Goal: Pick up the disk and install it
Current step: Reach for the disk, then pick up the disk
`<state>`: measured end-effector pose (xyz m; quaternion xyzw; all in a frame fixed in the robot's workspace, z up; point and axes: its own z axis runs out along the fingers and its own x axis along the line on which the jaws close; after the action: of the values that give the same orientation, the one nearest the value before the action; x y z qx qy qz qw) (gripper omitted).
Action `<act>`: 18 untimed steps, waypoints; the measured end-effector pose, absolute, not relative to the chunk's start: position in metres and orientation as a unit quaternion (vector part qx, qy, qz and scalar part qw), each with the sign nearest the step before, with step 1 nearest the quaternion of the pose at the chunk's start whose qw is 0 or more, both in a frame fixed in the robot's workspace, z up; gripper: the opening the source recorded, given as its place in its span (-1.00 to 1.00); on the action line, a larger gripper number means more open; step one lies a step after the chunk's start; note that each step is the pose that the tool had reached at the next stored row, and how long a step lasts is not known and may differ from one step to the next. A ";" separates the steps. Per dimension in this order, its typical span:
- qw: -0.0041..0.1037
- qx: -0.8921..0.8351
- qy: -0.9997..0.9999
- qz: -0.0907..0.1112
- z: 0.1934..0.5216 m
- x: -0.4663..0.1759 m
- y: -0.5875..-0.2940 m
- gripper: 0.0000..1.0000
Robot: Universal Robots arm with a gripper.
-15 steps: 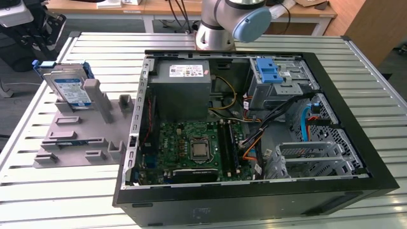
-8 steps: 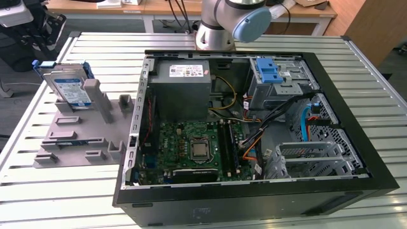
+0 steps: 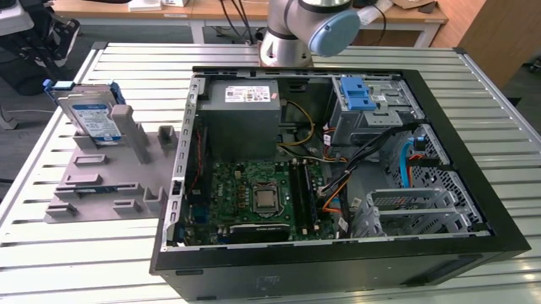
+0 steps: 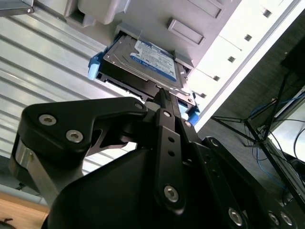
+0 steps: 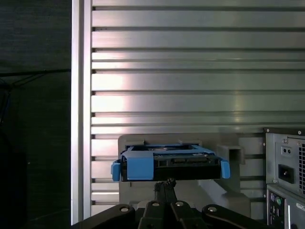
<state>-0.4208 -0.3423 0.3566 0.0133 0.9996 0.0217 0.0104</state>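
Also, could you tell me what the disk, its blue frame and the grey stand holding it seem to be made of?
The disk: likely metal, dull silver casing with a paper-like label. The frame: looks like moulded plastic, matte blue. The stand: probably plastic, flat matte grey, blocky shapes.

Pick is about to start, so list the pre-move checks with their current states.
1. Disk stands upright in grey holder: ok.
2. Gripper lined up with the disk's edge in the first wrist view: ok.
3. Gripper open for grasp: not ok, jaws shut.
4. Disk gripped: not ok, it sits in the holder.
5. Metal drive bay free to take it: cannot tell.
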 end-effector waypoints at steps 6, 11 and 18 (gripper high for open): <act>0.010 0.013 1.000 0.022 0.356 -0.425 -0.341 -0.79; 0.010 0.013 1.000 0.022 0.357 -0.425 -0.341 -0.79; 0.010 0.013 1.000 0.022 0.356 -0.427 -0.341 -0.79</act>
<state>-0.4267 -0.3412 0.3565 0.0133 0.9996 0.0217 0.0105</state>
